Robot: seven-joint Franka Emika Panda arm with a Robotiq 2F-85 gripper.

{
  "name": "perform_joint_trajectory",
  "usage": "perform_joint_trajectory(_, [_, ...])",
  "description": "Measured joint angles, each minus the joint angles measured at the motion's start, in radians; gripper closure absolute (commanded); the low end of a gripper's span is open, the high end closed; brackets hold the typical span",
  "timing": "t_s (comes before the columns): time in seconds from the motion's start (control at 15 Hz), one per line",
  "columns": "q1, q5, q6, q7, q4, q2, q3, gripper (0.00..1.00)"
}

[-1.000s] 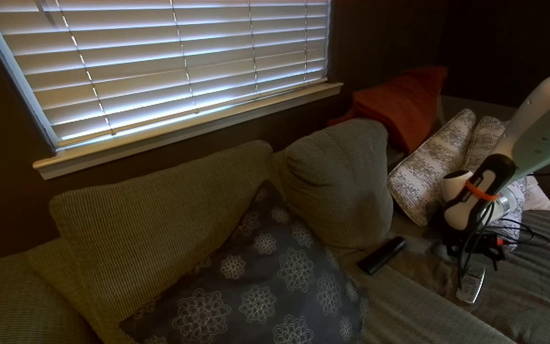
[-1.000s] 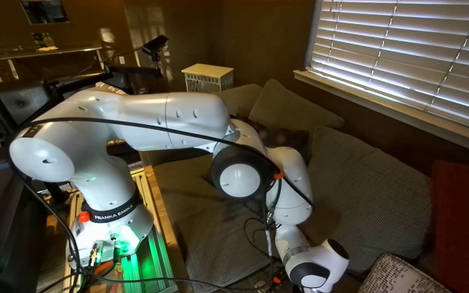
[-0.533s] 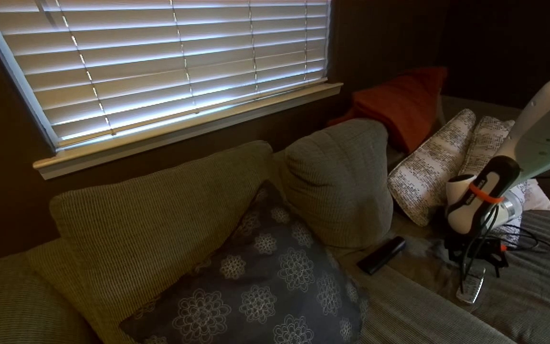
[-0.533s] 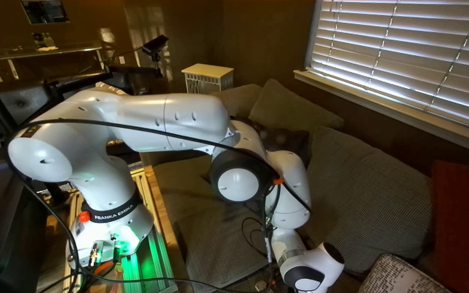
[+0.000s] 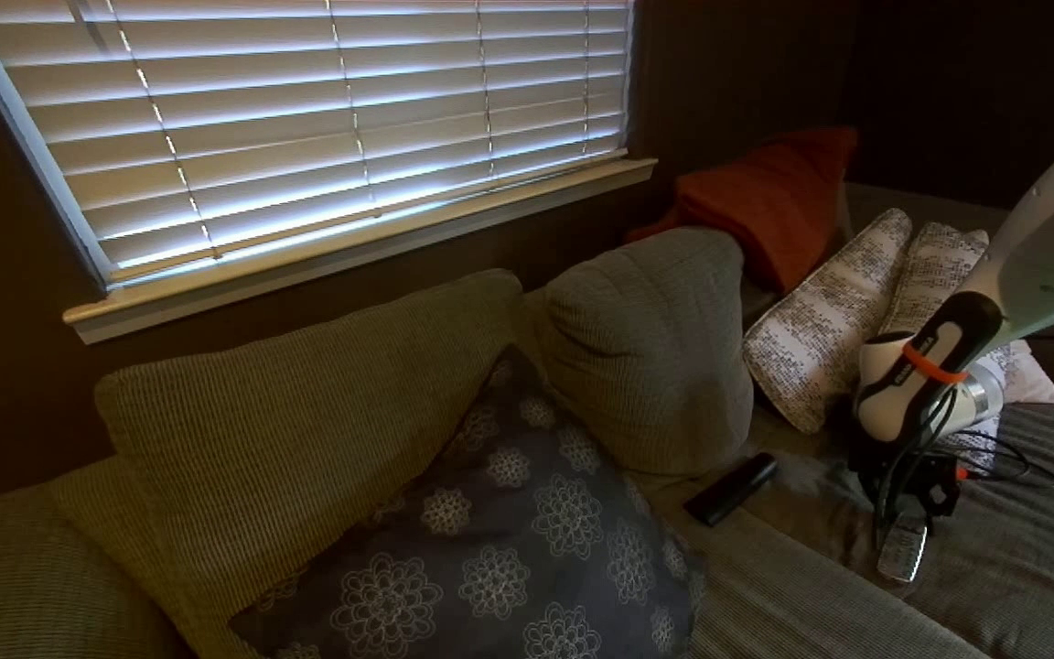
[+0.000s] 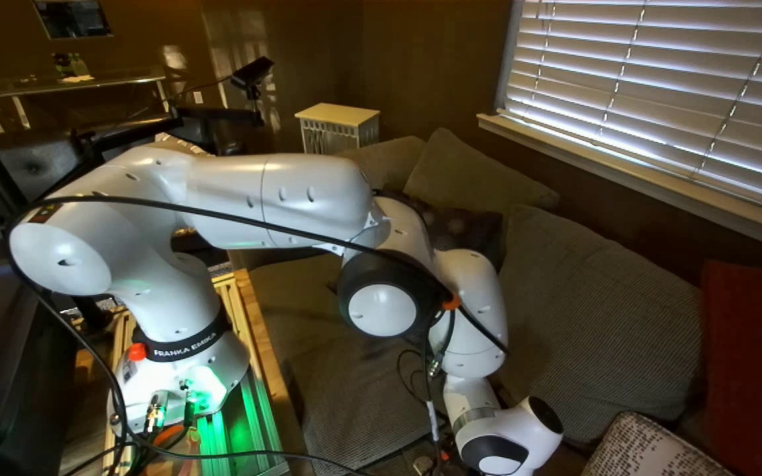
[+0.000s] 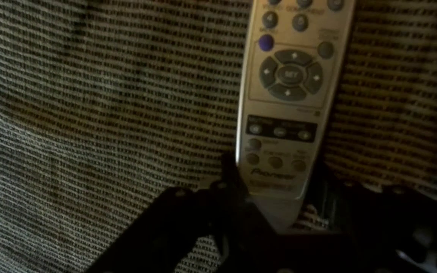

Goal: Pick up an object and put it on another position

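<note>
We see the dark, jointed gripper (image 7: 274, 168) closed around the lettered end of the silver remote (image 7: 288, 108), a slim bar with round buttons. In the wrist view its long axis runs from lower centre past the top edge, leaning slightly right, against ribbed upholstery (image 7: 127, 113). In an exterior view we find it lower right, pointing downward, with the plump, rounded tan cushion (image 5: 646, 357) right of centre.
</note>
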Motion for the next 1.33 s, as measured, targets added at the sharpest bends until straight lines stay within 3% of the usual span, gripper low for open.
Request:
perform_joint_trajectory(0.33, [-0.011, 0.0, 0.011, -0.033, -0.002, -0.005, 0.01, 0.79])
perform_joint_trajectory(0.67, [0.055, -0.023, 0.089, -0.109, -0.066, -0.069, -0.03, 0.79])
perform_joint_trajectory(0.8, [0.129, -0.035, 0.142, -0.123, -0.132, -0.125, -0.079, 0.79])
perform_joint_trajectory(1.13, [0.412, -0.009, 0.209, -0.191, -0.32, -0.265, -0.266, 0.79])
perform_joint_trajectory(1.33, [0.543, -0.009, 0.244, -0.223, -0.429, -0.34, -0.343, 0.79])
